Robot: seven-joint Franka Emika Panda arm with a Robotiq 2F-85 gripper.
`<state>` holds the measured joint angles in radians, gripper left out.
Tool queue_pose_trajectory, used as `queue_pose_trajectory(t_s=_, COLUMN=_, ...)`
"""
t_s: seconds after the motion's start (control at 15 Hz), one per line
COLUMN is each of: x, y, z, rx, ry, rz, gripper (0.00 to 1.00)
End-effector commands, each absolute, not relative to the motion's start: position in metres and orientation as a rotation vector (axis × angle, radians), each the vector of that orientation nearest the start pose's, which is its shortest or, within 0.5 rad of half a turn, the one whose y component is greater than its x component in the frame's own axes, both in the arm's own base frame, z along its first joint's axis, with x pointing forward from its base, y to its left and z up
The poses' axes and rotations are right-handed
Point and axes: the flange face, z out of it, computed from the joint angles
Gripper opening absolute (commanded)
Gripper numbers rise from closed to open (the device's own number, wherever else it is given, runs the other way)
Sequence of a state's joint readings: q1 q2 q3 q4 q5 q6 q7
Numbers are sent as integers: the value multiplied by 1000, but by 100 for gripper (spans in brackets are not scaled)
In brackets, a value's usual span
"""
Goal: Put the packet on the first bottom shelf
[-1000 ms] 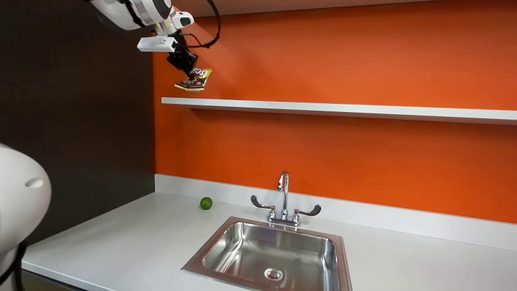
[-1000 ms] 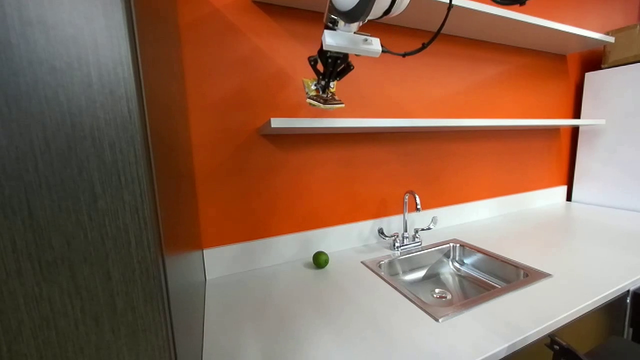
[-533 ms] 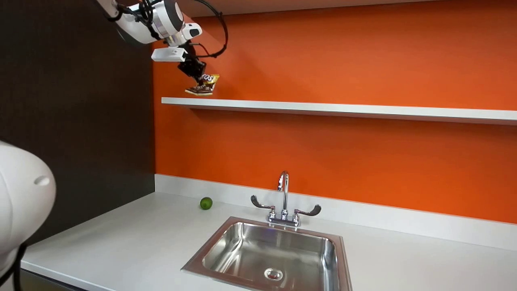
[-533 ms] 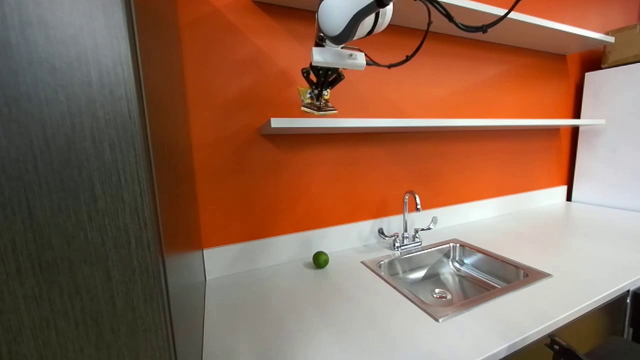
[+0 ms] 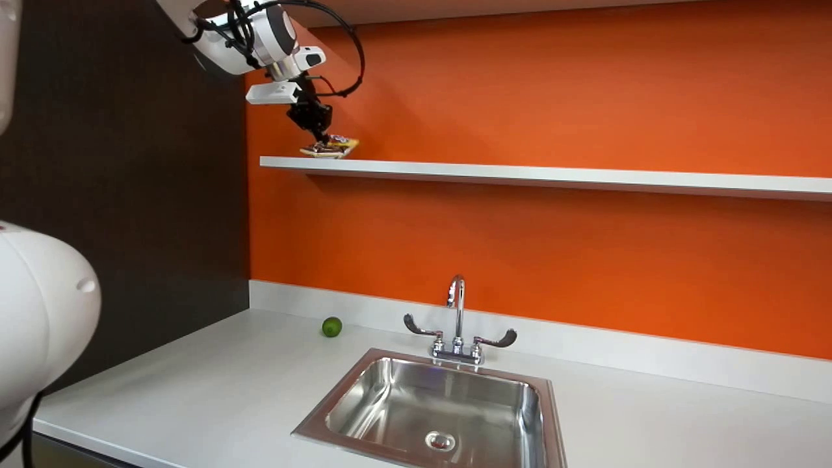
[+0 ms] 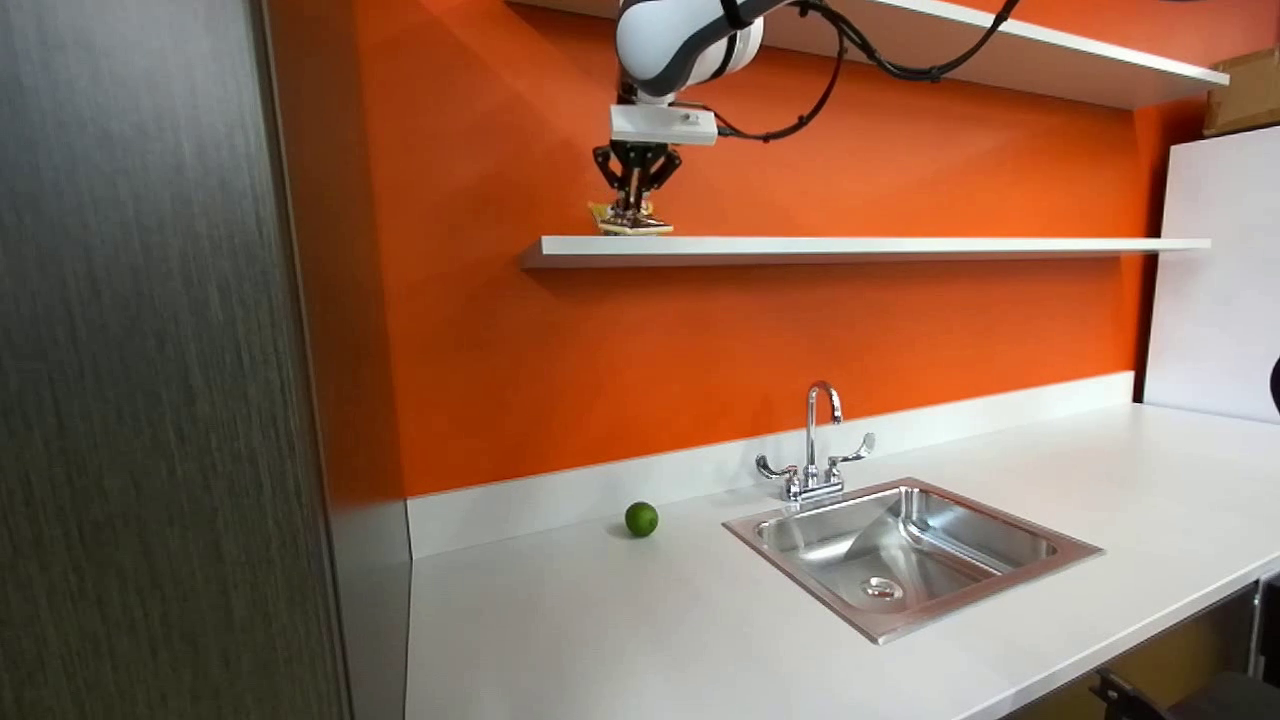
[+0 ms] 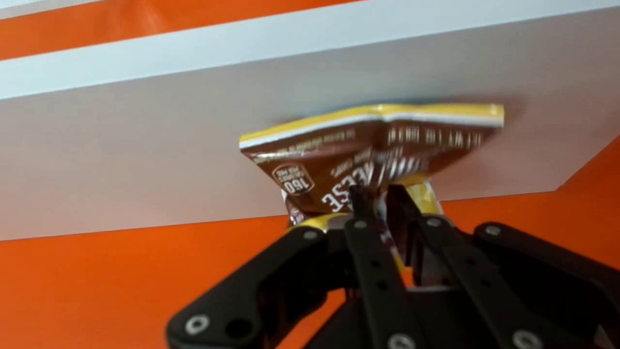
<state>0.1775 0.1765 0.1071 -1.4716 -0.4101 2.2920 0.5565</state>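
Black jaws are opening around the brown-and-yellow packet (image 7: 310, 165), its folds bunched between them. In both exterior views the packet is right over the white lower shelf (image 6: 850, 245), near one end; whether it touches, I cannot tell. Below, on the bench (image 6: 560, 620), a green ball (image 6: 641, 519) lies near the sink (image 5: 551, 422) and tap (image 5: 459, 325).

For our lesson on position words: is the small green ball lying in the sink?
No: in an exterior view, the green ball rests on the white countertop, outside the sink.
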Motion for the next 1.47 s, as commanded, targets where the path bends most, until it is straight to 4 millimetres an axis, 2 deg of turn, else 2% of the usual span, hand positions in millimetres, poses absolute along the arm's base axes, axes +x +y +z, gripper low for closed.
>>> queue_pose_trajectory(t_s=0.0, x=640, y=175, z=663, rx=-3028, ry=237, rz=-1145, gripper=49)
queue_pose_trajectory(t_s=0.2, x=629, y=178, z=677, rx=-3028, ry=267, rz=-1135, gripper=73)
queue_pose_trajectory(t_s=0.4, x=610, y=178, z=692, rx=-3049, ry=302, rz=-1085, gripper=97)
queue_pose_trajectory(t_s=0.47, x=600, y=177, z=697, rx=-3063, ry=310, rz=-1059, gripper=100)
queue_pose_trajectory(t_s=0.67, x=567, y=168, z=712, rx=-3119, ry=331, rz=-976, gripper=100)
queue_pose_trajectory(t_s=0.93, x=513, y=147, z=717, rx=-3195, ry=287, rz=-770, gripper=100)
queue_pose_trajectory(t_s=1.2, x=465, y=128, z=693, rx=-3211, ry=113, rz=-508, gripper=100)
queue_pose_trajectory(t_s=1.4, x=435, y=111, z=661, rx=-3186, ry=-62, rz=-322, gripper=100)
